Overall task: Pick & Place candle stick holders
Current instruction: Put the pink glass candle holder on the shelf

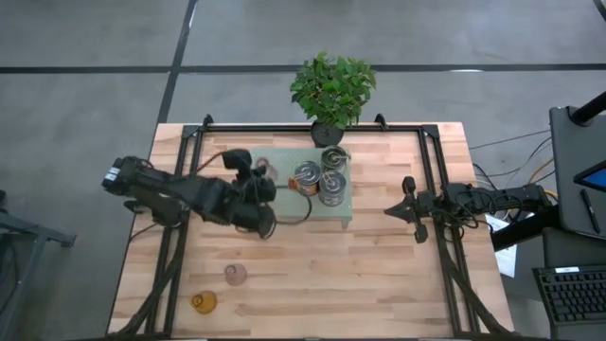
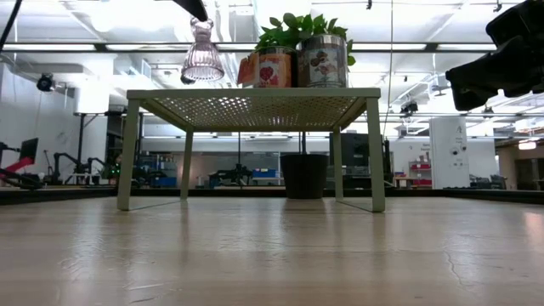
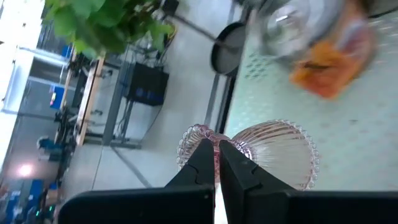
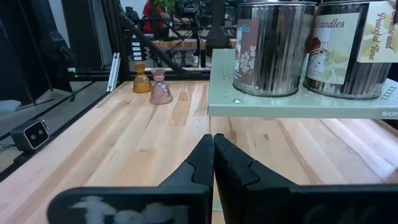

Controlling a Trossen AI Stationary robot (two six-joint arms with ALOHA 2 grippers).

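Note:
My left gripper (image 1: 261, 186) is at the left edge of the pale green perforated stand (image 1: 352, 210), shut on a pinkish ribbed glass holder (image 2: 202, 56). The holder is upright just above the stand's top (image 2: 255, 99). Three shiny silver metal holders (image 1: 331, 189) stand on the stand's far right part. A second pinkish glass holder (image 1: 235, 275) and an amber one (image 1: 203, 302) stand on the table near its front left. My right gripper (image 1: 402, 205) is shut and empty to the right of the stand. My left gripper pinches the glass holder's small flared top between its two fingers, above the narrow waist and the wide ribbed bell (image 3: 277, 152). The fingers slant in from above and the table's left. The holder hangs upright, bell down, close over the stand's top.
A black-potted leafy plant (image 1: 331, 90) stands at the table's far edge behind the stand. Black frame rails (image 1: 431, 180) run along both sides of the table. Bare wood (image 1: 379, 275) lies in front of the stand.

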